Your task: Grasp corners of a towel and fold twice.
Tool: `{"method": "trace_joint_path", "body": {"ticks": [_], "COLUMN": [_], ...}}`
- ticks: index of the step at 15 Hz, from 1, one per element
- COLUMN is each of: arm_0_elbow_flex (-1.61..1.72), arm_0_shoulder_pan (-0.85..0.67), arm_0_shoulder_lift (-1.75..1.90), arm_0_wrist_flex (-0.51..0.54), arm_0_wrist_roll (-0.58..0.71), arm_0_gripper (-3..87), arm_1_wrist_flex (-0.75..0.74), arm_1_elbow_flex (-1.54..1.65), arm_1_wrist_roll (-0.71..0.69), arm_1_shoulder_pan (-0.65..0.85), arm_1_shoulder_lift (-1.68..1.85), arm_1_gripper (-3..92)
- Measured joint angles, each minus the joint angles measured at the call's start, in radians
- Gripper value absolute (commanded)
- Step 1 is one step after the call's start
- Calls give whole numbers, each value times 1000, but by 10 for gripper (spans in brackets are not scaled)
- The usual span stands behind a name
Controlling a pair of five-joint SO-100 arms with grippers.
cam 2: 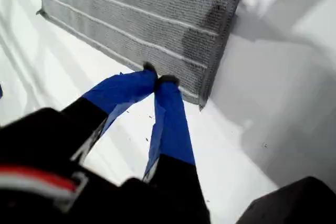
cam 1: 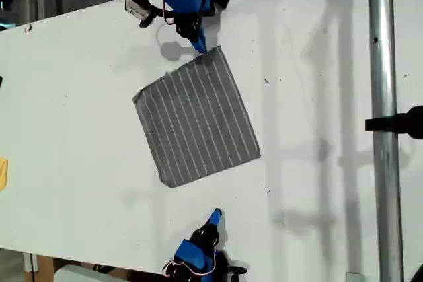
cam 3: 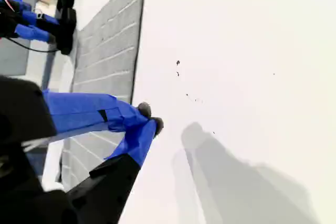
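Grey cloth with thin white stripes, the towel (cam 1: 196, 118) lay flat and unfolded on the white table (cam 1: 79, 163), between the two arms. My first gripper (cam 1: 201, 47) had its blue fingertips right at the towel's edge, just beside one corner (cam 1: 217, 51). From there the cloth spread away, beyond the tips.

In the first wrist view my first gripper (cam 2: 158, 75) had its jaws drawn together, the dark tips nearly meeting against the hem of the towel (cam 2: 142, 19), with the corner (cam 2: 202, 103) just to one side of them. Whether any cloth was pinched between the tips I could not tell. The towel looked flat, with no part lifted.

My second gripper (cam 1: 216, 215) was well apart from the cloth, off the towel's opposite edge and over bare table. In the second wrist view my second gripper (cam 3: 151, 117) was clenched, tips close together, with nothing between them. The towel (cam 3: 105, 51) ran alongside and beyond it, and the first arm (cam 3: 31, 19) showed at the cloth's far end.

A metal pole (cam 1: 385, 97) stood farther off than the towel from both grippers, at the exterior view's right
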Motion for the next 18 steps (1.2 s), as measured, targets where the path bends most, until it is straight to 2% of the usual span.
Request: {"method": "trace_joint_path", "body": {"ticks": [1,2,3,4,5,7,9,12,14,18], "arm_0_elbow_flex": [0,0,2,5,5,5,5,-25,-100,-561], "arm_0_shoulder_pan": [0,-98,-264,-347,-367,-362,-357,-252,-187,-87], "arm_0_shoulder_lift": [0,0,0,2,0,0,0,0,-64,-755], "arm_0_wrist_flex": [2,3,3,3,3,3,3,3,-15,-164], "arm_0_wrist_roll": [-11,-129,-330,-463,-495,-526,-566,-707,-785,-795], "arm_0_gripper": [-26,-26,-26,-26,-26,12,-29,-29,-29,-29], "arm_1_wrist_flex": [0,0,0,0,0,0,0,9,67,144], "arm_1_elbow_flex": [3,3,3,3,3,3,3,-6,-115,-391], "arm_1_wrist_roll": [-3,-3,-3,-8,-8,-9,-9,-9,-8,6], "arm_1_shoulder_pan": [2,18,23,20,20,20,20,20,5,-37], "arm_1_shoulder_lift": [0,0,0,0,0,0,0,0,-11,-241], "arm_1_gripper": [1,2,2,2,2,18,-3,-3,-3,-3]}}
